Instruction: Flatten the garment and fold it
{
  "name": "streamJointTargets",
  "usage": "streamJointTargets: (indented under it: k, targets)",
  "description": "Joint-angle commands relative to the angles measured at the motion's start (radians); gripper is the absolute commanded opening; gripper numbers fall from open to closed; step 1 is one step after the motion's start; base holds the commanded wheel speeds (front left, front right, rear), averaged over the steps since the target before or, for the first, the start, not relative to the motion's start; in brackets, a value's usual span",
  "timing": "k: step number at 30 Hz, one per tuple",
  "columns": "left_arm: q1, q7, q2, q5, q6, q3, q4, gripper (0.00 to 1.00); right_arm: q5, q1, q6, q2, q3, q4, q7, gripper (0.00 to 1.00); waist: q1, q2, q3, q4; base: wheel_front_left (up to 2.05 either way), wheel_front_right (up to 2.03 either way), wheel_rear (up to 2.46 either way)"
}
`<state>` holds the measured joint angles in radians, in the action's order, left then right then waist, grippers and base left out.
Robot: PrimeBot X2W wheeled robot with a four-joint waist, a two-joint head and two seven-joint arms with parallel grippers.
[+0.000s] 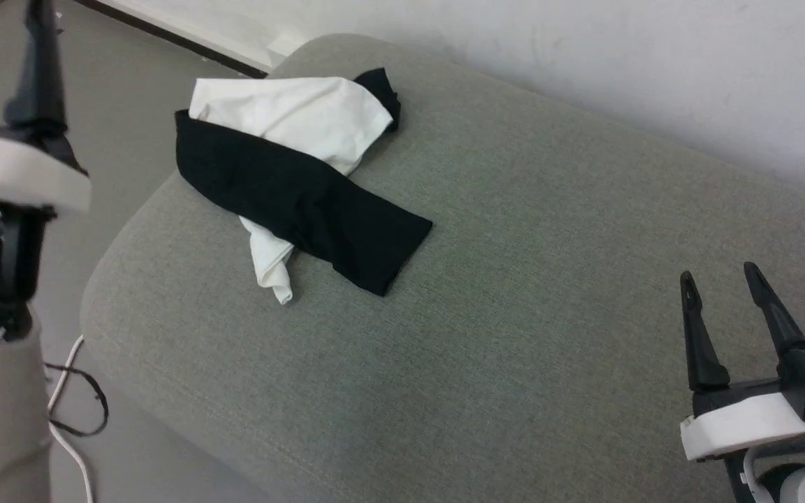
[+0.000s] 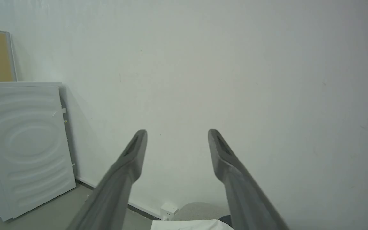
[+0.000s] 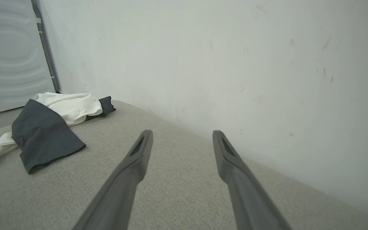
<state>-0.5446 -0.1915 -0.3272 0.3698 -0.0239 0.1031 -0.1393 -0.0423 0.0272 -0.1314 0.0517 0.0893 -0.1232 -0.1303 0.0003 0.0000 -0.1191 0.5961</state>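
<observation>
The garment (image 1: 284, 185) lies crumpled near the far left corner of the grey cushion (image 1: 528, 293). Its white torso is bunched up, and a black sleeve lies across it, pointing toward the middle. In the right wrist view the garment (image 3: 48, 127) sits far off to the left. My right gripper (image 1: 718, 272) hovers open and empty over the cushion's near right part, well away from the cloth. My left gripper (image 2: 177, 134) is raised and open, aimed at the wall, with nothing between its fingers. A strip of the garment's white cloth (image 2: 190, 225) shows at the bottom edge of that view.
A white wall (image 1: 654, 63) runs right behind the cushion. A white ribbed appliance panel (image 2: 24, 143) leans against the wall past the cushion's left end. Loose cables (image 1: 70, 391) lie on the floor by the cushion's left edge.
</observation>
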Motion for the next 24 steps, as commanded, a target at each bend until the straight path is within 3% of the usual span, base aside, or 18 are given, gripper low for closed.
streamJointTargets:
  k: [1, 6, 15, 24]
  targets:
    - [-0.045, -0.013, -0.024, 0.001, -0.015, 0.001, 0.037, 1.0, -0.013, -0.008, 0.001, -0.001, -0.002, -0.016, 0.008, 1.0, -0.0003, 0.0, -0.061, -0.054, 0.0, 0.0, 0.0]
    - [-0.152, -0.111, -0.118, 0.048, -0.08, -0.038, 0.215, 1.0, -0.047, -0.015, 0.001, -0.001, -0.015, -0.073, 0.037, 1.0, -0.0003, 0.0, -0.115, -0.105, 0.0, 0.0, 0.0]
    - [-0.256, -0.228, -0.193, 0.209, -0.105, -0.113, 0.431, 1.0, -0.103, -0.05, 0.001, 0.029, -0.046, -0.23, 0.11, 1.0, -0.0003, 0.0, -0.242, -0.173, 0.0, 0.0, 0.0]
    - [-0.238, -0.226, -0.186, 0.259, -0.106, -0.137, 0.622, 1.0, -0.111, -0.082, 0.001, 0.075, -0.063, -0.33, 0.177, 1.0, -0.0003, 0.0, -0.345, -0.222, 0.0, 0.0, 0.0]
